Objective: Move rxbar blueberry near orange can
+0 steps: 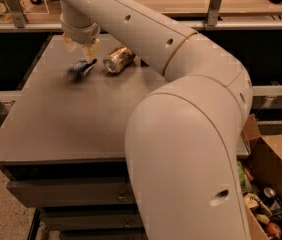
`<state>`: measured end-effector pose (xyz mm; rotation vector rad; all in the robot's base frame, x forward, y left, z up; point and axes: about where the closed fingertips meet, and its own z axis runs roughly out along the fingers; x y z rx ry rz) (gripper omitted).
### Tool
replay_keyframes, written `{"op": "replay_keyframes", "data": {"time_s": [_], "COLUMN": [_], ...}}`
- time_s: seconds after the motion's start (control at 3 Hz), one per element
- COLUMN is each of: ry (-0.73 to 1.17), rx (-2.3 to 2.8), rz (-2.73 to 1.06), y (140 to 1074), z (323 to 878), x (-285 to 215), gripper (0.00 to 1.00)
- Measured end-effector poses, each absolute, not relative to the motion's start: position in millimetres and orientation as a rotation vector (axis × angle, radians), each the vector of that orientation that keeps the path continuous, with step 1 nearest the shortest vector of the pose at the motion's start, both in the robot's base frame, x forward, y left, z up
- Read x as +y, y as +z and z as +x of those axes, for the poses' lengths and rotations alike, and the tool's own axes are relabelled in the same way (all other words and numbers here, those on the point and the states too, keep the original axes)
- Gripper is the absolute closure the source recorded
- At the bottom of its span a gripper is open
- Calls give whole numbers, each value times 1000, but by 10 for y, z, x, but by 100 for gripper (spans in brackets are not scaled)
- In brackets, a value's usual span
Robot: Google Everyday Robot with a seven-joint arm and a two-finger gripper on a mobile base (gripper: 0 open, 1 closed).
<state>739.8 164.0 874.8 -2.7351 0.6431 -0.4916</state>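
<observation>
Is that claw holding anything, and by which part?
Nothing, it seems: the gripper hangs open just above the flat navy-blue wrapped snack bar, which lies on the grey table beside the toppled orange-gold metal can.

The pincer [81, 48] hangs pointing down just beside the orange can [118, 59], on its left in the camera view, with its two pale fingertips [91, 49] spread apart. From the wrist [80, 28] above, the white arm [181, 49] slopes past the can to a bulky elbow [191, 149] nearer the camera.
</observation>
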Motion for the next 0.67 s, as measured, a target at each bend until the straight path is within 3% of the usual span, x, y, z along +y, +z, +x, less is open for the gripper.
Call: {"op": "replay_keyframes", "data": {"time_s": [0.33,0.67], "ry": [-494,-496], "rx": [645,633], "rz": [-2737,-2739], "y": [8769,8828], "z": [7405,7411], "x": [1613,1618], "gripper": [0,0]}}
